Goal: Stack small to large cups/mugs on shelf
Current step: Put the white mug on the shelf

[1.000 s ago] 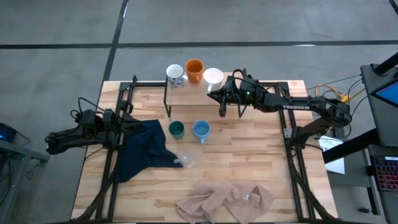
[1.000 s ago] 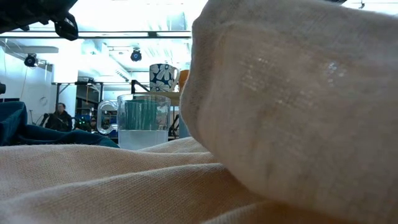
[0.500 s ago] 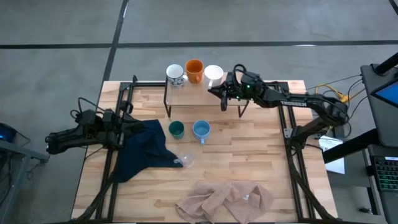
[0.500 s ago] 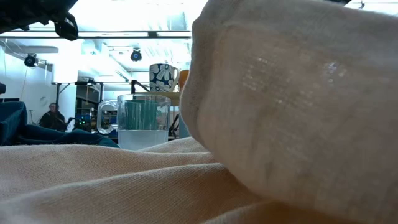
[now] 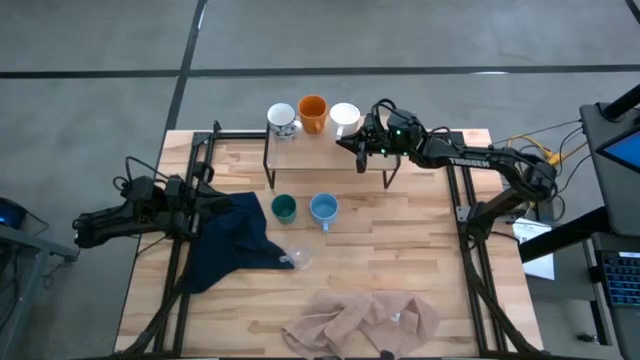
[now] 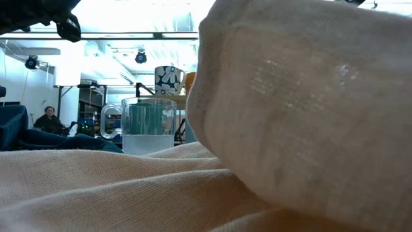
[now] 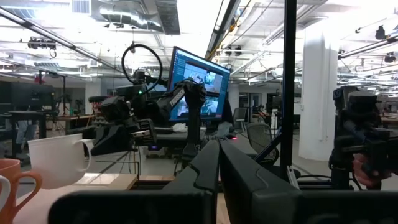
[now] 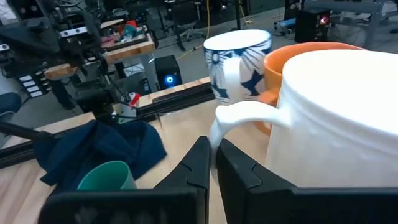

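**A:** Where's the right gripper (image 5: 358, 142) and what has it got?

**B:** It's up at the shelf (image 5: 300, 145), at the far edge of the counter (image 5: 400, 260). Its fingers are pinched narrow on the handle of the plain white mug (image 5: 344, 119), which sits at the right end of the shelf row. In the right wrist view the handle runs straight down between the two fingers, with almost no gap left.

**A:** And the others?

**B:** The orange mug (image 5: 313, 112) is touching or just beside the white one, with the patterned mug (image 5: 282, 120) to its left. Three up, then. The dark green mug (image 5: 284, 208) and light blue mug (image 5: 323, 208) stand on the counter nearer in, and the clear glass cup (image 5: 298, 259) lies by the dark blue cloth (image 5: 228, 245).

**A:** So which step is this?

**B:** Placing the white mug, I'd say. Next it should let go and back off to the right without dragging the handle, then go for the blue or green mug.

**A:** Left gripper (image 5: 205, 200)?

**B:** Waiting at the left side by the blue cloth, fingers closed together, empty.
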Motion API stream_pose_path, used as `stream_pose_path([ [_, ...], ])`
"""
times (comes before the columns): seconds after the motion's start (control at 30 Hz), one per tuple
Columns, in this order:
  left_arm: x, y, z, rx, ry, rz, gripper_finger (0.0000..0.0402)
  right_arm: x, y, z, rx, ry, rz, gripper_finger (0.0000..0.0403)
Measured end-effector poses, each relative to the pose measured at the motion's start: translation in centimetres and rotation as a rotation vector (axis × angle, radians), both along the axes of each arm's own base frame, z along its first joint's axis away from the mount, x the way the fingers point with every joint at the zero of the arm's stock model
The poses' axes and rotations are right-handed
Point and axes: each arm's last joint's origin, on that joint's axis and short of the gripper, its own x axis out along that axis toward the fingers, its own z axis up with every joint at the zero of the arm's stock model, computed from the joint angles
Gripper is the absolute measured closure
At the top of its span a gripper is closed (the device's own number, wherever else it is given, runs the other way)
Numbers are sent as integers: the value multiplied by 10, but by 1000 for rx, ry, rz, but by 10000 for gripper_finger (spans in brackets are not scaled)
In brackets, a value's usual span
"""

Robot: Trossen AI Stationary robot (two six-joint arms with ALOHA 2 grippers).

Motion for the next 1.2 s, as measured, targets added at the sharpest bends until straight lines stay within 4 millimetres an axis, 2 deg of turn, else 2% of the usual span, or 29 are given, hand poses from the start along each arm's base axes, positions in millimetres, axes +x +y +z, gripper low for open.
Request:
stream_pose_path([
  [0.27,0,0,0,0,0,0,402,-6,-11,0,-1,-3,-25,391],
  [0.4,0,0,0,0,0,0,402,-4,-15,10,-42,-4,-43,391],
  [0.63,0,0,0,0,0,0,402,17,-30,34,-132,83,-80,391],
  [0.8,0,0,0,0,0,0,402,35,-43,44,-165,105,-101,391],
  [0.93,0,0,0,-1,0,0,402,40,-48,44,-179,120,-157,391],
  [1.2,0,0,0,-23,0,-6,402,37,-53,39,-157,134,-210,391],
])
